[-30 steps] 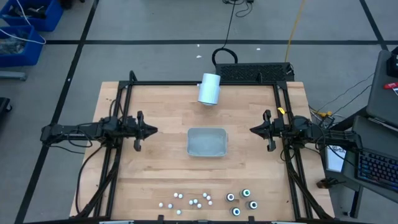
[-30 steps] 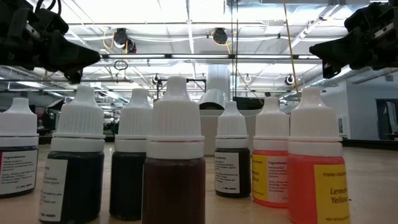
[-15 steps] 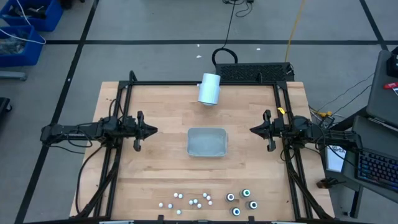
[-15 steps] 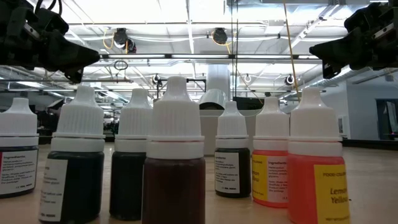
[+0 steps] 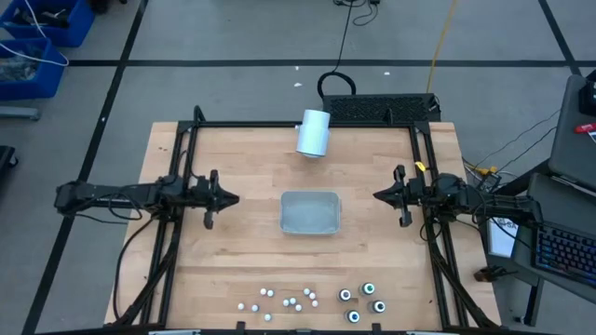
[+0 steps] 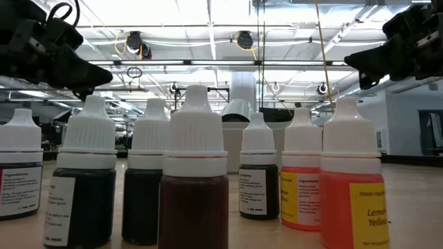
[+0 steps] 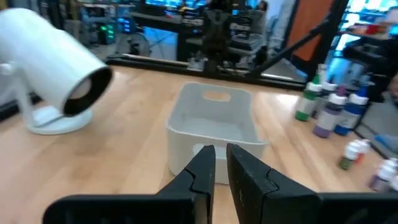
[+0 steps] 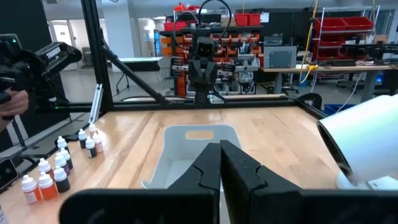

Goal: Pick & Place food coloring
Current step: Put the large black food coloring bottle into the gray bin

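The food coloring stands upright on its bases near the table's near edge: several small white-capped bottles [image 5: 279,300] and a few dark round ones with pale tops [image 5: 361,300], which fill the low view [image 6: 196,173]. My left gripper [image 5: 233,198] hovers left of the grey tray [image 5: 310,194], far from the bottles. Its fingers [image 7: 221,163] are open by a narrow gap. My right gripper [image 5: 377,194] hovers right of the tray, shut [image 8: 219,149]. Neither touches anything.
A large white cylinder [image 5: 314,132] on a stand sits near the far edge, behind the tray. Black frame rails [image 5: 177,233] run along the table's left and right sides. Bare wood lies between the tray and the bottles.
My left gripper has shifted a little toward the tray and dipped slightly lower. The bottles and the tray stay where they were.
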Robot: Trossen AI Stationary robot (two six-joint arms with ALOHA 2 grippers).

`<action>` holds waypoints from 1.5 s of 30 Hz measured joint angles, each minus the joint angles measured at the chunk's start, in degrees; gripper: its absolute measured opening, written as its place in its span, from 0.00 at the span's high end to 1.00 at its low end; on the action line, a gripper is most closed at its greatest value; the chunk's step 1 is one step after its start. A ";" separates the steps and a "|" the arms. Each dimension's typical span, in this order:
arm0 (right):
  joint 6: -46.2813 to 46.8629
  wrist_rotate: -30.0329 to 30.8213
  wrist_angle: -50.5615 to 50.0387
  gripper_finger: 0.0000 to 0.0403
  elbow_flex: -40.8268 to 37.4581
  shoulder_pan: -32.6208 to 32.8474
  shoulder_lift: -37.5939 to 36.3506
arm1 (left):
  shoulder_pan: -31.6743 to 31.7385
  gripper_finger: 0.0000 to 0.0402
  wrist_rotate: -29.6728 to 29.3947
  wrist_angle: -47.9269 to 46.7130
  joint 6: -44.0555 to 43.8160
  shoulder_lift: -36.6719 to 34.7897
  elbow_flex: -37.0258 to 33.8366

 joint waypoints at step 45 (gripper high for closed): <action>-0.18 -0.02 2.04 1.00 -0.01 0.01 -0.02 | -2.25 0.99 -23.83 5.21 -6.82 22.05 8.43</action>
